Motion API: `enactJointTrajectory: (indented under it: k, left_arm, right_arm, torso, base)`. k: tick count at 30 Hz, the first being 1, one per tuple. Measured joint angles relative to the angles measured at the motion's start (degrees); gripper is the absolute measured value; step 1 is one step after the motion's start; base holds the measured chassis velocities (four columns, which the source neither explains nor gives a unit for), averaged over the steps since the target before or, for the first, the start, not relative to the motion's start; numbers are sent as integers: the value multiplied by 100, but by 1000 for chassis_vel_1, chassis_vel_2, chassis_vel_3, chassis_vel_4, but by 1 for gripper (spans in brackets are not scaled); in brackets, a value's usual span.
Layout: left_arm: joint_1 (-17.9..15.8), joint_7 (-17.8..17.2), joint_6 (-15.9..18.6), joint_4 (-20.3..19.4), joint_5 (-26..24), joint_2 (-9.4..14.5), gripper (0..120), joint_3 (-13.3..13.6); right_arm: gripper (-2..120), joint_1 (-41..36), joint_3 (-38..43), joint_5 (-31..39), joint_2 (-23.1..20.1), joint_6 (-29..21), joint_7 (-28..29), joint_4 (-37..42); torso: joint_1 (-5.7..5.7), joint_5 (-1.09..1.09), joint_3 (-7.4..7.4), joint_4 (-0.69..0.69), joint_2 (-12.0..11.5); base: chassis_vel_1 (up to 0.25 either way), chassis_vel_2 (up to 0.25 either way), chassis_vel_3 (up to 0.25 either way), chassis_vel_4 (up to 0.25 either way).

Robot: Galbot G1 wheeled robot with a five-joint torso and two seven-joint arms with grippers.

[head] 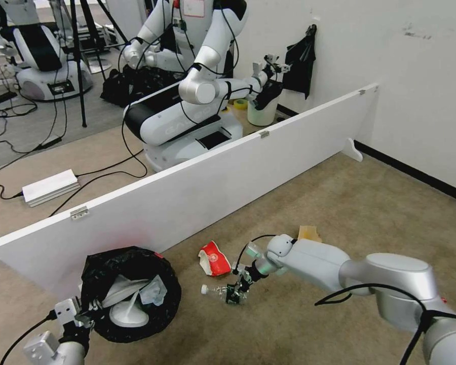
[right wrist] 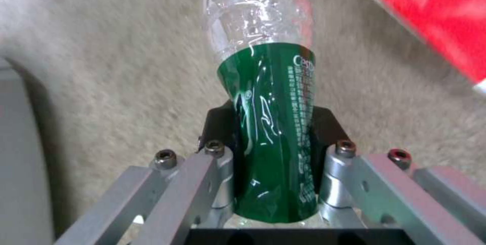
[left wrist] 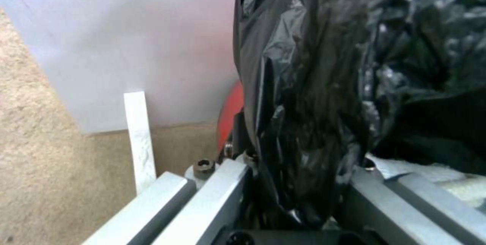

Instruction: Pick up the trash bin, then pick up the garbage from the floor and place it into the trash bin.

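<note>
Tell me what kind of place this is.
Probably a robotics lab or test room: another white wheeled robot stands behind a low white partition board, cables trail across the carpet, and a tripod stands farther back.

The white board [head: 187,203] walls off the far side of the carpet, with the bin [head: 131,291] against its base. Between bin and bottle [head: 220,291] the carpet lies open — only the cup [head: 214,258] intrudes, just beside the bottle on the board side.
</note>
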Motion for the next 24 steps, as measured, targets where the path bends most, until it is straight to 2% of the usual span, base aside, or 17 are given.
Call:
enactJointTrajectory:
  k: [1, 3, 7, 9, 14, 24]
  left_arm:
    - [0, 0, 0, 0, 0, 0, 0, 0]
    - [-47, -10, 56, -73, 29, 4, 0, 40]
    - [-64, -34, 98, -111, 44, 13, 0, 68]
    - [-75, -76, 151, -186, 48, 25, 0, 117]
    - [-77, -108, 218, -284, 51, 32, 0, 161]
    - [-95, -282, 534, -567, 32, 120, 0, 302]
  right_arm:
    - [20, 0, 0, 0, 0, 0, 0, 0]
    - [20, 131, 57, 113, -308, -81, 134, 456]
    - [20, 221, 114, 180, -544, -133, 231, 754]
    - [20, 351, 182, 284, -854, -193, 345, 1143]
    - [20, 432, 277, 361, -1082, -237, 446, 1441]
    - [20, 338, 1118, 374, -1905, -326, 725, 2557]
  torso:
    - [0, 0, 0, 0, 0]
    - [0, -1, -3, -7, 0]
    - [0, -1, -4, -8, 1]
    - [0, -2, -5, -9, 2]
    - [-1, -3, -5, -8, 3]
    - [-1, -4, -5, -7, 5]
  base:
    - [0, 0, 0, 0]
    - [0, 0, 0, 0]
    - [0, 0, 0, 0]
    - [0, 0, 0, 0]
    - [0, 0, 0, 0]
    - [0, 0, 0, 0]
